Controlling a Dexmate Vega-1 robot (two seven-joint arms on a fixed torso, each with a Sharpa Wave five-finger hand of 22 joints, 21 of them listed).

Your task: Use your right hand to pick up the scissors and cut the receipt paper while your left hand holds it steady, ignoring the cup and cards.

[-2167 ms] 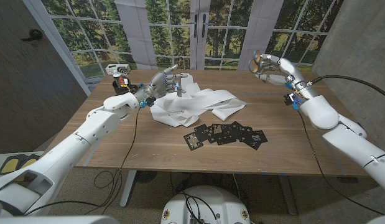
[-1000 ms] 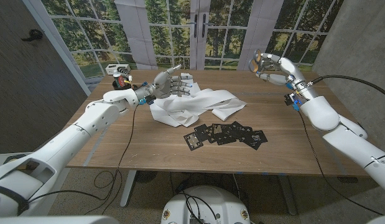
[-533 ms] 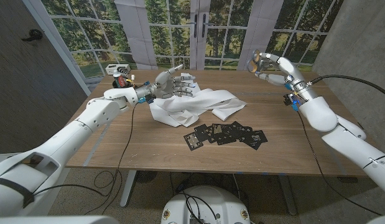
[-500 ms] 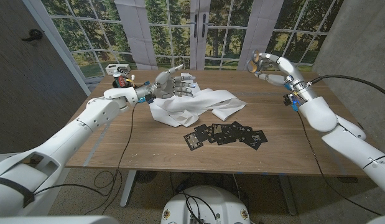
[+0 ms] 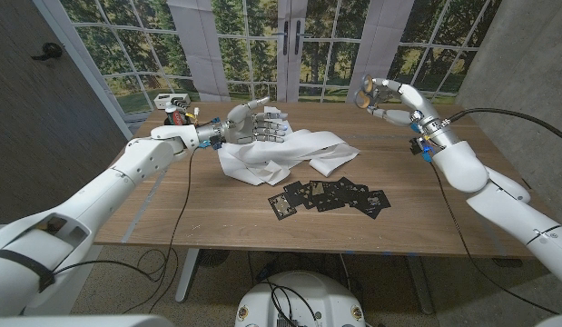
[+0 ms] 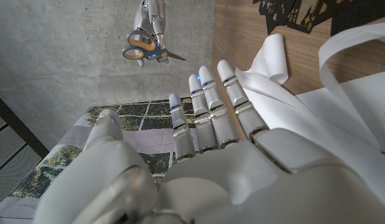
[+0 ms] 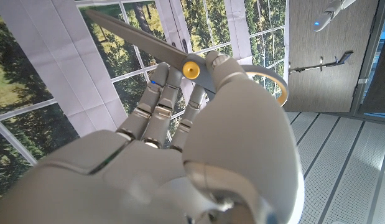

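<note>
Above the bench, right hand grips scissors; left hand fingers spread over paper; I should pin it first.

**What lies on the wooden table**

We see a wooden table with a loose heap of white receipt paper spread over its middle, toward the far edge. Just in front of the paper, nearer us, black cards lie scattered in a row, overlapping one another. At the far left corner sits a small white device.
</note>
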